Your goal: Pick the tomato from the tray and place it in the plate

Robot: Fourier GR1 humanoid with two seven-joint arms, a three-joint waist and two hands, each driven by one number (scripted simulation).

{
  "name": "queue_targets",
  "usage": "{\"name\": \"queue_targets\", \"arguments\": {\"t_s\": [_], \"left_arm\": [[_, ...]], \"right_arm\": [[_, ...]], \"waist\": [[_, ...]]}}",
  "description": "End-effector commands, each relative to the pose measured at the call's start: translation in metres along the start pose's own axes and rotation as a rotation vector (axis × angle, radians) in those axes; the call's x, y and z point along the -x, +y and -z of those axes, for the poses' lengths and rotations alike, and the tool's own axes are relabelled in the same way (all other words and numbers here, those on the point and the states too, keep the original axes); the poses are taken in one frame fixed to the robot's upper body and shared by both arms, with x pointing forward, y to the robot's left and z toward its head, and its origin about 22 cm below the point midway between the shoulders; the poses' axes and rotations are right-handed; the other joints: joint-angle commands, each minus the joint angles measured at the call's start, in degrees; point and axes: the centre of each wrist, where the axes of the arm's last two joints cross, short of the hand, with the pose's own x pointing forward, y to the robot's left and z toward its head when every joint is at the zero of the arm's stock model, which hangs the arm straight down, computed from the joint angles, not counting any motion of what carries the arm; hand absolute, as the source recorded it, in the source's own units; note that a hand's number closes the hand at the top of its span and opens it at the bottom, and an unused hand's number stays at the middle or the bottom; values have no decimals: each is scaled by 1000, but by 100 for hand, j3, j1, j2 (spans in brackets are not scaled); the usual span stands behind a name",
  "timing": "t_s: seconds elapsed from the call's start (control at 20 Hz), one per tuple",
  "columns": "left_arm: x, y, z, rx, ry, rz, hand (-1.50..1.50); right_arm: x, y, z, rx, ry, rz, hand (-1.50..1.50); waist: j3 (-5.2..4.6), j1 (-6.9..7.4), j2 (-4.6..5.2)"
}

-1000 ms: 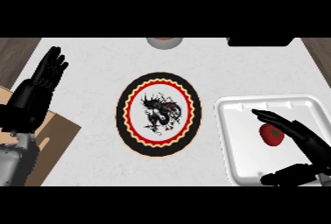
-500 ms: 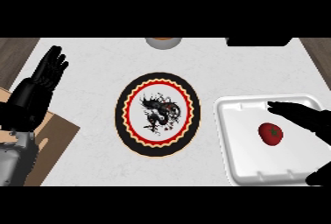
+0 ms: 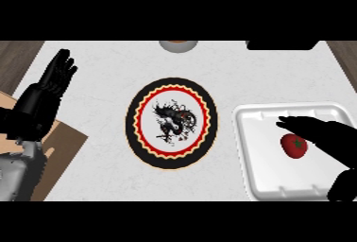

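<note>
My right hand (image 3: pixel 327 137), fingers held together and extended and holding nothing, sat just over the tomato (image 3: pixel 294 146), which lay at its seven o'clock; the plate (image 3: pixel 171 160) waited at nine.

- The left hand (image 3: pixel 49 92) was matt black, with long, slim, segmented fingers and a blocky palm.
- Its forearm (image 3: pixel 17 175) was pale grey and rounded, with darker mottling.
- The right hand (image 3: pixel 327 139) was the same plain black, showing as a dark shape without visible markings.
</note>
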Motion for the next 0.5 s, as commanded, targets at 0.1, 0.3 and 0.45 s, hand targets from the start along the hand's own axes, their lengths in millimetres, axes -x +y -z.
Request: {"name": "queue_targets", "arguments": {"t_s": [0.1,0.3,0.45], "left_arm": [[-4,-16,9,13,0,1,0],[-8,2,3,15,-24,-12,0],[9,6,1,0,-8,-15,0]], "right_arm": [[9,-6,19,3,79,-58,-150],[10,34,41,-35,177,-128,-150],[25,11,35,-52,203,-115,-150]], "waist": [[5,-9,4],[7,30,11],[4,1,4]]}}
